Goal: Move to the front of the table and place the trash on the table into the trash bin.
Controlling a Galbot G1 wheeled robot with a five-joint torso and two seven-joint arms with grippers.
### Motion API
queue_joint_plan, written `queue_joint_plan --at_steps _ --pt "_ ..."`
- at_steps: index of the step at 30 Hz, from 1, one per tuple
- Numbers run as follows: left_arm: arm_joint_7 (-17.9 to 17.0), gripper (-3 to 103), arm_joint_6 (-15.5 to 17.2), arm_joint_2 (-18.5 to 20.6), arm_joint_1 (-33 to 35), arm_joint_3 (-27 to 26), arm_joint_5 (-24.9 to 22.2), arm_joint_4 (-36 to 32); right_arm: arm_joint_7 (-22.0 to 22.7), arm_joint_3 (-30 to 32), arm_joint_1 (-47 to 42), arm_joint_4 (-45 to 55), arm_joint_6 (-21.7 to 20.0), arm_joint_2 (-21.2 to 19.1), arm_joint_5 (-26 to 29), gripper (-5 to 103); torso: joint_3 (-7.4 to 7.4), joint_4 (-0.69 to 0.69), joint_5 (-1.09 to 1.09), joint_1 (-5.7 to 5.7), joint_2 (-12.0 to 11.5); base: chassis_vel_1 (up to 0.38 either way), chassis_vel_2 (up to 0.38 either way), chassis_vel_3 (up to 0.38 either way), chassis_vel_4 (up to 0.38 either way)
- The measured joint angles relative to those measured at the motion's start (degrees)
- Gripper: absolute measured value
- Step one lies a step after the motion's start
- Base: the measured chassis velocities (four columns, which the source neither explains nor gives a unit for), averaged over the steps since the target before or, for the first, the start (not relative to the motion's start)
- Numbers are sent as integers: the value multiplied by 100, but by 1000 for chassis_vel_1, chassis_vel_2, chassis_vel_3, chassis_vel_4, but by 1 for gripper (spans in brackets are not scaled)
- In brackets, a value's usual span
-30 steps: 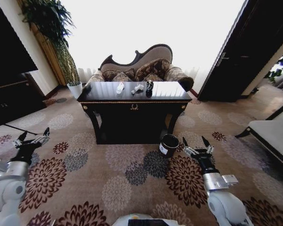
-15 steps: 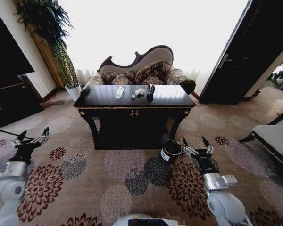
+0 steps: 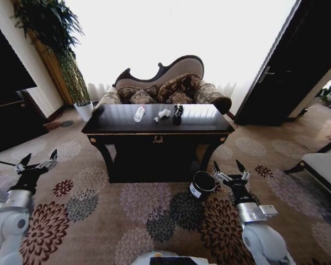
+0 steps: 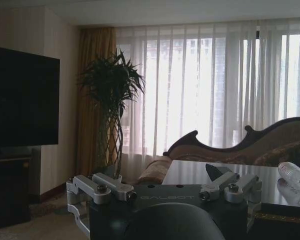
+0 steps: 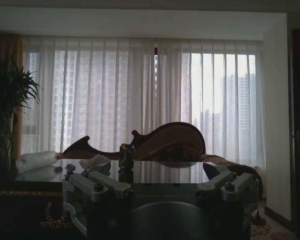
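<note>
The glossy black table (image 3: 113, 126) with gold trim stands ahead of me at mid-view. On its top lie the trash pieces: a clear plastic bottle (image 3: 139, 114), a tiny white bit (image 3: 156, 119), a white wad (image 3: 164, 112) and a dark shiny wrapper (image 3: 177, 113). The trash bin (image 3: 202, 185), black with a white label, sits on the carpet by the table's front right leg. My left gripper (image 3: 37, 162) hangs open low at the left, far from the table. My right gripper (image 3: 230, 168) is open just right of the bin. The right wrist view shows the plastic bottle (image 5: 37, 160), wad (image 5: 94, 161) and wrapper (image 5: 126, 156).
A curved sofa (image 3: 165, 83) with cushions stands behind the table. A tall plant in a white pot (image 3: 85, 109) is at the back left, beside a dark cabinet (image 3: 5, 110). A dark door (image 3: 287, 72) and a pale bench (image 3: 325, 168) lie to the right. Floral carpet stretches in front.
The whole head view has shifted: the table and bin sit nearer and slightly lower in the picture, so the camera has moved forward. Both arms keep the same pose.
</note>
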Motion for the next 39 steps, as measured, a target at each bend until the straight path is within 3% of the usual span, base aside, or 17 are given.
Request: queue_joint_plan --at_steps 39 --pt "38 100 18 126 -25 -200 -211 -52 4 116 7 75 9 -55 83 100 0 0 0 1 -1 -166 162 161 -156"
